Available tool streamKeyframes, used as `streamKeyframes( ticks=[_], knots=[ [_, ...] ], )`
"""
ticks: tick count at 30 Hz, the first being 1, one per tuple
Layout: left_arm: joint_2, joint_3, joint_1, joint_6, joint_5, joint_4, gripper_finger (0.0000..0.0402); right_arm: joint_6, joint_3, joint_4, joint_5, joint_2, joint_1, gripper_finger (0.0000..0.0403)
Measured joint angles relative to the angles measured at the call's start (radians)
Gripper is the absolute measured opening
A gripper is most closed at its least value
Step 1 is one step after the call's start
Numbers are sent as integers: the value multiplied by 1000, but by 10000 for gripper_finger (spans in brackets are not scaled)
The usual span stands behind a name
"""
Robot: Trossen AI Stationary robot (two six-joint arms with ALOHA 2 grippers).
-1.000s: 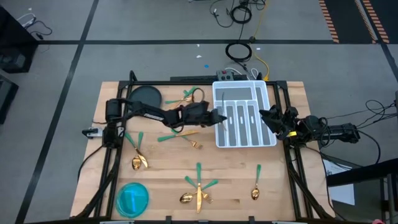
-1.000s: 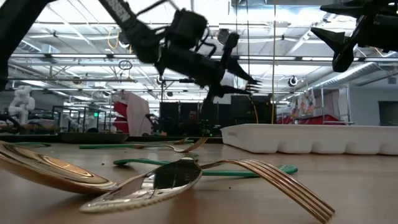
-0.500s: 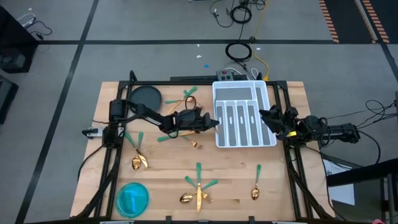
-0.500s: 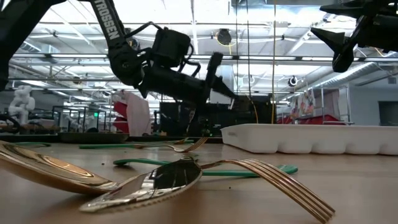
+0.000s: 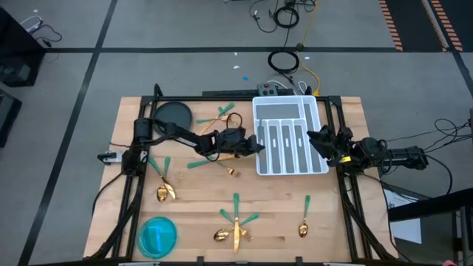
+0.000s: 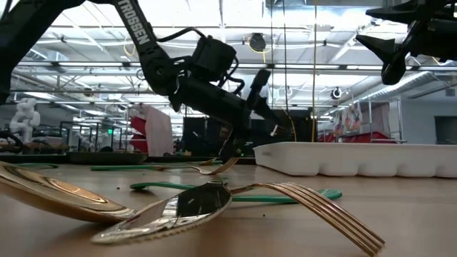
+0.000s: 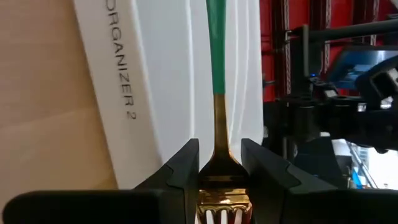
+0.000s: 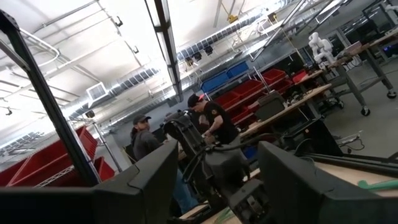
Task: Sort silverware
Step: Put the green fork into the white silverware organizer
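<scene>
Left gripper [image 7: 219, 163] closed on a fork [image 7: 217, 106], gold neck pinched between the two fingers [image 7: 183, 167], tines at the wrist end and green handle pointing out over the white tray [image 7: 161, 81]. Seen from above, that gripper [image 5: 250, 145] held just beside the tray's [image 5: 321, 118] near-left edge, above the desk [image 5: 332, 214], roughly mid-desk. Fork itself hard to make out from overhead, possibly hidden under the gripper body. In the low view, left gripper [image 6: 265, 107] raised clear of the desk surface, angled down toward the tray [image 6: 357, 158].

Right gripper [image 5: 318, 140] parked at the tray's right side, fingers spread apart and holding nothing; in the low view, hanging high at the upper right [image 6: 389, 53].

Rest of the silverware scattered over the desk: three pieces [image 5: 223, 113] near the dark round plate [image 5: 171, 114], a fork [image 5: 230, 169] and a green-handled piece [image 5: 199, 163] mid-desk, a spoon pair [image 5: 163, 191] toward the left, a crossed cluster [image 5: 235, 225] at the front edge, a single spoon [image 5: 304, 225] front right. Blue bowl-like dish [image 5: 157, 236] at the front-left corner. Close to the low camera, a spoon [image 6: 171, 210] and a fork [image 6: 321, 210] lying crossed.

Two people [image 8: 180, 140] visible in the room beyond, through the right wrist view.
</scene>
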Motion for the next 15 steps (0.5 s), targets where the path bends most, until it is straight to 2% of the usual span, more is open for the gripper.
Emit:
streamKeyframes(
  ticks=[12, 15],
  knots=[
    [0, 1, 1, -14, -20, -33, 108, 0, 0, -3, -2, 0, 0, 215],
    [-1, 1, 1, -16, -27, -38, 150, 0, 0, -3, -2, 0, 0, 215]
  ],
)
